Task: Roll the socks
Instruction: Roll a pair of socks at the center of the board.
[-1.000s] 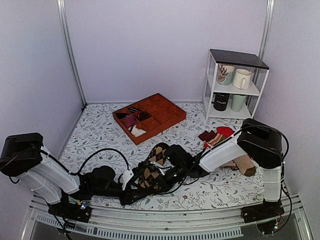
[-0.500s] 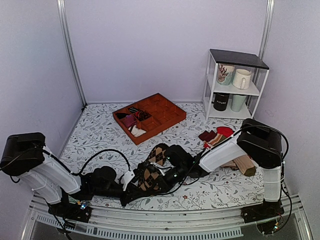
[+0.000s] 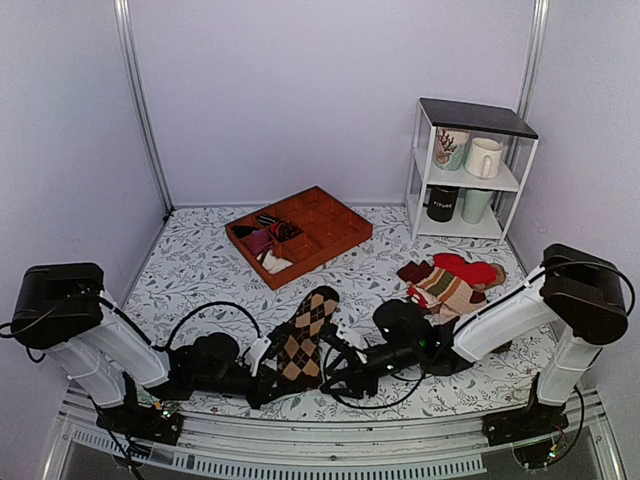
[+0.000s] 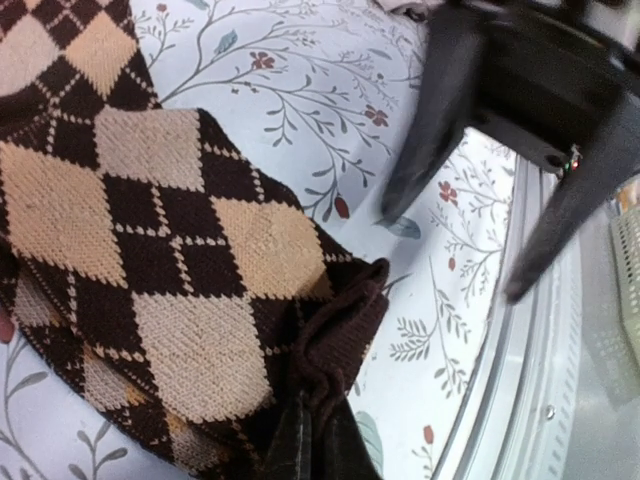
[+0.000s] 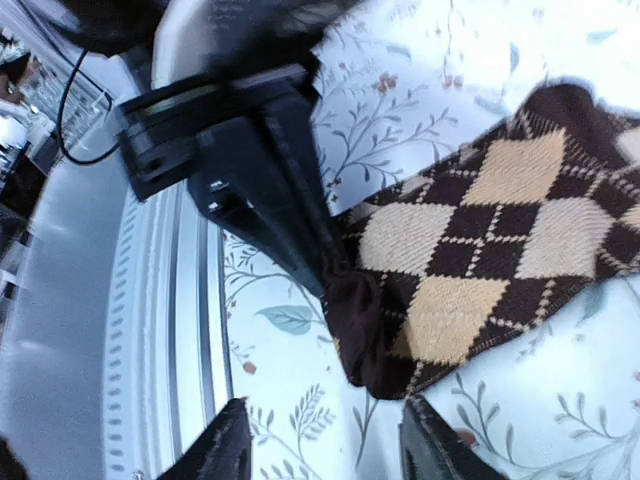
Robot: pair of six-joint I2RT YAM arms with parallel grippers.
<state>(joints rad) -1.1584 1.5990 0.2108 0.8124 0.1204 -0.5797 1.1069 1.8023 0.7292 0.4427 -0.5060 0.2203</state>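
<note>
Here, long dark-brown argyle socks (image 3: 305, 335) lie at six o'clock, near end pinched by the left gripper (image 4: 318, 445). The right gripper (image 5: 325, 442), spread wide at their three o'clock, should grip alongside for an even roll.

In the left wrist view the socks (image 4: 150, 250) are cut off by the picture's edge from 9 to 12 o'clock, and the right gripper (image 4: 450, 255) at 2 o'clock is blurred. In the right wrist view the left gripper (image 5: 325, 272) at 10 o'clock is smeared. From above, the contents of the tray (image 3: 330, 258), at 12 o'clock from the socks, cannot be made out.
</note>
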